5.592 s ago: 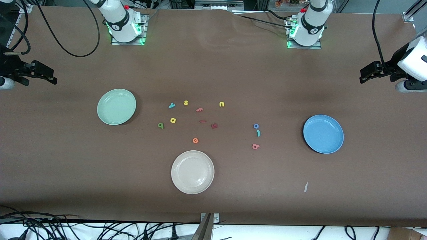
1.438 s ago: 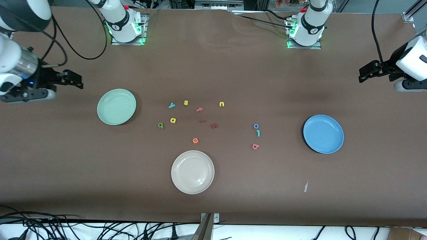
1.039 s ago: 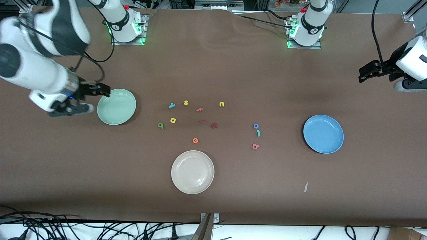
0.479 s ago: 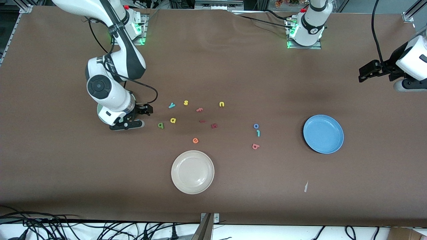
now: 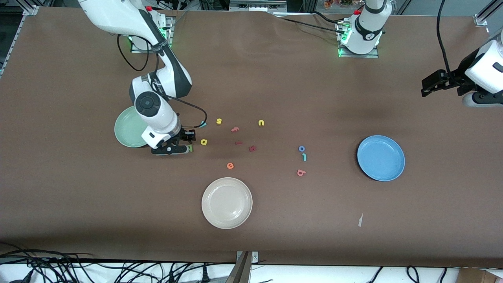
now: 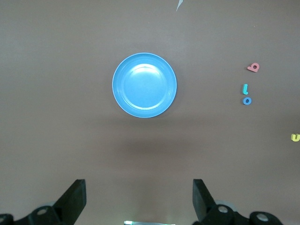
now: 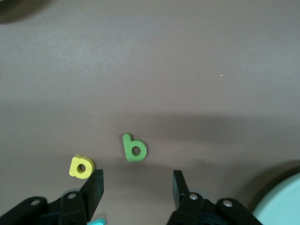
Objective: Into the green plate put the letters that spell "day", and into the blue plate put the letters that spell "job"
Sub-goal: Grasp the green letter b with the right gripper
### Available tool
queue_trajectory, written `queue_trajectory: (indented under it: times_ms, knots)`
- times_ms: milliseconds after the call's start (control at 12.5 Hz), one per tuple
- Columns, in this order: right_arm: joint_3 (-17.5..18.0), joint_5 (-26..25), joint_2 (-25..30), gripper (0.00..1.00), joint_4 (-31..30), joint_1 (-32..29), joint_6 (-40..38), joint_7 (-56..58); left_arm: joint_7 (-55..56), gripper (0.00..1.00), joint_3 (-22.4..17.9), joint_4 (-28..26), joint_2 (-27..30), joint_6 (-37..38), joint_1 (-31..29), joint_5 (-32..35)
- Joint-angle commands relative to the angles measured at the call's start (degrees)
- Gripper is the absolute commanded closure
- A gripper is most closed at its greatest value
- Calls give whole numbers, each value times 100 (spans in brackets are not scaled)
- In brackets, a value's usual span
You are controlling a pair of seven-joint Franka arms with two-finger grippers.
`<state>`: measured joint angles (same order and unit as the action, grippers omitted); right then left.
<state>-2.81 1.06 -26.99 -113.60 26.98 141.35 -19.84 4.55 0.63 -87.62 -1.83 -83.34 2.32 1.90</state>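
My right gripper (image 5: 188,142) (image 7: 137,187) hangs low and open just beside the dark green "b" (image 5: 190,148) (image 7: 134,148), which lies just past its fingertips, nothing between them. The yellow "a" (image 5: 203,142) (image 7: 81,167) is close by, and the cyan "y" (image 5: 203,124) peeks out by the arm's cable. That arm partly covers the green plate (image 5: 125,131). The blue "o" (image 5: 301,148), cyan "j" (image 5: 304,157) and salmon "b" (image 5: 301,172) lie beside the blue plate (image 5: 380,158) (image 6: 144,85). My left gripper (image 5: 425,87) (image 6: 138,199) waits open and empty, high over the left arm's end.
A cream-white plate (image 5: 226,203) sits nearer the front camera than the letters. Other letters lie mid-table: yellow "s" (image 5: 219,121), salmon "f" (image 5: 235,129), yellow "u" (image 5: 261,123), orange "e" (image 5: 230,166) and two dark red pieces (image 5: 252,148). A paper scrap (image 5: 360,220) lies near the front edge.
The right arm has swung in from its end of the table, passed over the green plate and come down at the green "b". The left arm has hardly moved.
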Motion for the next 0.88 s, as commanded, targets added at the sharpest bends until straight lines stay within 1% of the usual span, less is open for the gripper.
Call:
queue_trajectory:
  times_ms: [0,320,399,639,719,799]
  knots:
    - [-44,-79,-192,35,-206,18,663,-108,-6,0,-10,192,-63,107,32,-93]
    - [-44,-79,-456,40,-312,35,1245,-108,-41,0,-54,192,-151,37,-179,-813]
    - [-44,-79,-448,44,-312,35,1246,-108,-33,0,-45,192,-134,46,-179,-840]
    - [-44,-79,-465,71,-312,97,1246,-108,38,0,-10,184,-125,11,-83,-787]
    - [-44,-79,-465,79,-312,123,1246,-108,20,0,-10,123,-125,-129,-56,-831]
    - [-44,-79,-457,90,-303,123,1237,-91,11,0,-10,52,-142,-269,100,-823]
